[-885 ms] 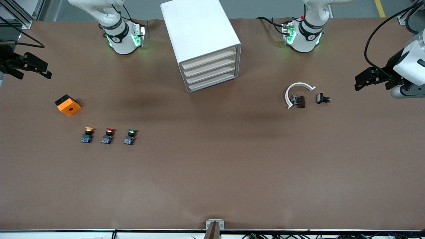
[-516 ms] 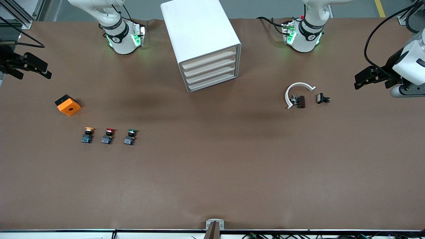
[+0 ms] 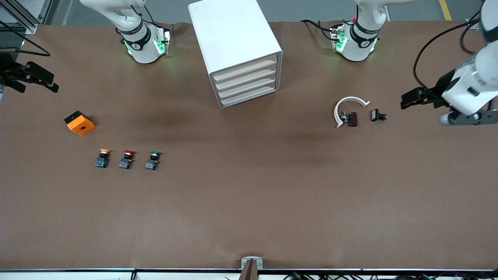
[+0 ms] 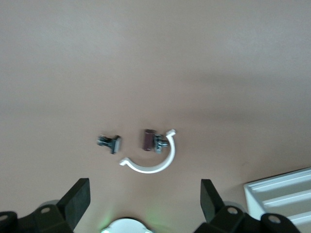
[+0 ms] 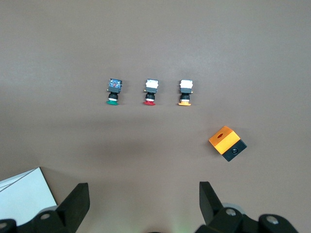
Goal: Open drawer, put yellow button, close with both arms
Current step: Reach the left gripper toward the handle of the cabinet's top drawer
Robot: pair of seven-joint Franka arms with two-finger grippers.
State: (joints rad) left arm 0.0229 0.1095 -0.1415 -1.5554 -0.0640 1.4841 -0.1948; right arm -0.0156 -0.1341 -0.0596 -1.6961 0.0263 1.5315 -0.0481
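Observation:
The white cabinet (image 3: pixel 237 46) stands between the arm bases, and all of its cream-fronted drawers (image 3: pixel 247 84) are shut. The yellow button (image 3: pixel 103 157) stands on the table at the right arm's end, in a row with a red and a green one. It also shows in the right wrist view (image 5: pixel 185 92). My right gripper (image 3: pixel 51 83) is open and empty over the table's edge at the right arm's end; its open fingers also show in the right wrist view (image 5: pixel 144 204). My left gripper (image 3: pixel 406 100) is open and empty over the left arm's end; its open fingers also show in the left wrist view (image 4: pixel 145 204).
The red button (image 3: pixel 127 158) and green button (image 3: pixel 152 159) stand beside the yellow one. An orange box (image 3: pixel 79 123) lies farther from the camera than the buttons. A white curved clip (image 3: pixel 347 104), a brown part (image 3: pixel 352 119) and a small black part (image 3: pixel 378 115) lie toward the left arm's end.
The left arm has swung in from the table's end toward the small black part. The right gripper has barely moved.

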